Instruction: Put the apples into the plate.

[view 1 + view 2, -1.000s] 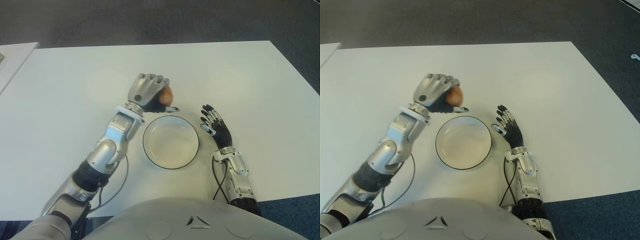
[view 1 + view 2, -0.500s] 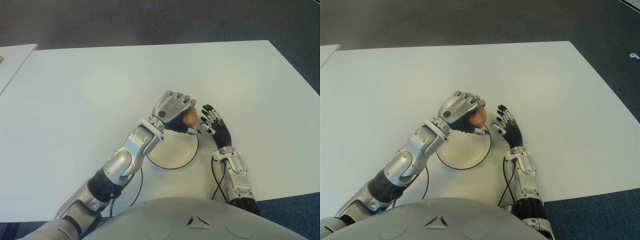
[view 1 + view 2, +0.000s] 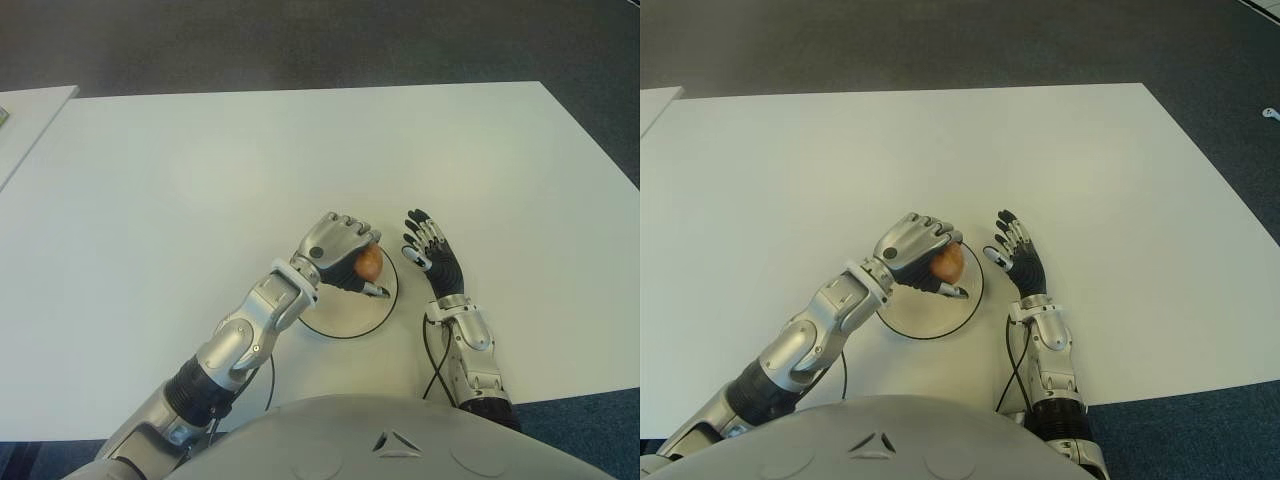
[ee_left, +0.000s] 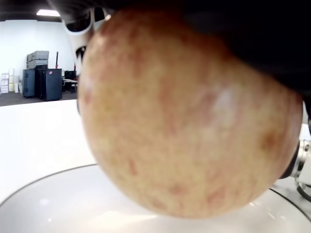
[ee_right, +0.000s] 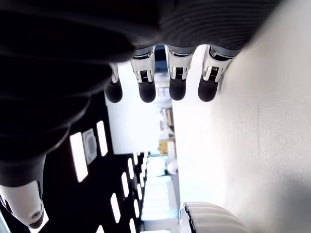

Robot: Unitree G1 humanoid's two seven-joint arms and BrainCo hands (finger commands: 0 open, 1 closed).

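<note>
My left hand (image 3: 345, 260) is curled around a reddish-yellow apple (image 3: 369, 262) and holds it just above the white plate (image 3: 340, 318) with a dark rim. The hand and forearm cover most of the plate. In the left wrist view the apple (image 4: 184, 111) fills the frame, with the plate's white bowl (image 4: 58, 204) close below it. My right hand (image 3: 432, 258) shows to the right of the plate, fingers spread and holding nothing. Only this one apple is in sight.
The white table (image 3: 180, 160) spreads wide to the left and far side. Its right edge (image 3: 600, 150) and near edge border dark carpet. A second white surface (image 3: 20, 115) shows at the far left.
My left hand has carried the apple from beyond the plate's far rim to over the plate and has come lower and nearer. The right hand has stayed put.
</note>
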